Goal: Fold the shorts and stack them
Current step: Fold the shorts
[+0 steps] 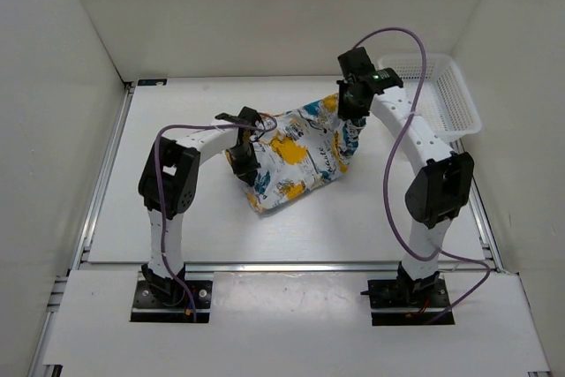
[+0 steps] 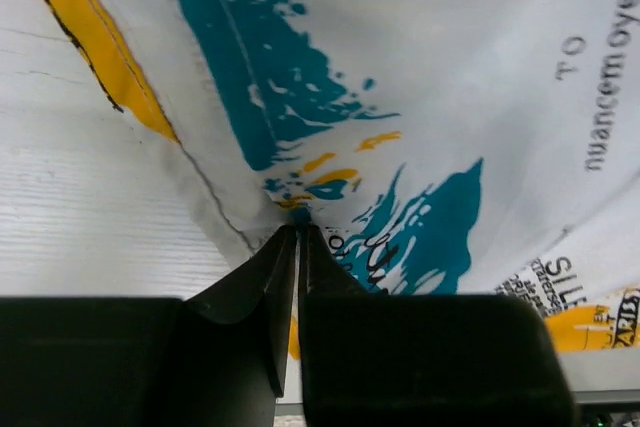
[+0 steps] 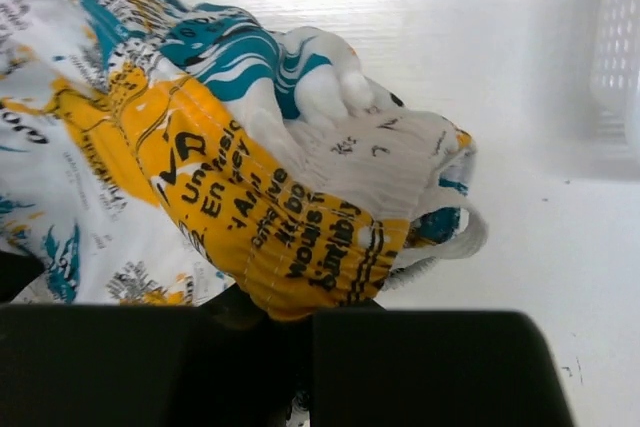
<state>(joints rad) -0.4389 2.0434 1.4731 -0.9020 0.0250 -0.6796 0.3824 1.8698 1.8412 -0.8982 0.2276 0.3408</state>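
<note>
Shorts (image 1: 296,152) hang stretched between the two arms near the middle of the table (image 1: 353,227) in the overhead view. The right gripper (image 1: 350,114) lifts one end toward the far right and the left gripper (image 1: 245,153) holds the other end lower, so the bottom of the cloth sags onto the tabletop on the near side. Holding two ends apart like this looks meant to spread the fabric so a fold can be laid. I judge that no fold is made yet and nothing is stacked. A white lattice basket (image 1: 441,94) stands in the far right corner, just beside the right arm and apart from the shorts. The table is white and matte, with metal rails (image 1: 101,183) along its sides and plain pale walls (image 1: 53,86) on three sides. From the left wrist, the black fingers are pinched almost together on a tuck of fabric at a seam, and the cloth fans up taut from that grip over the bare white surface. From the right wrist, the fingers are closed and the bunched waistband (image 3: 300,237), yellow-orange with black lettering, sits right at them. The cloth hides the contact itself, but it reads as a firm pinch. A white drawstring loop (image 3: 462,243) dangles beside it.
</note>
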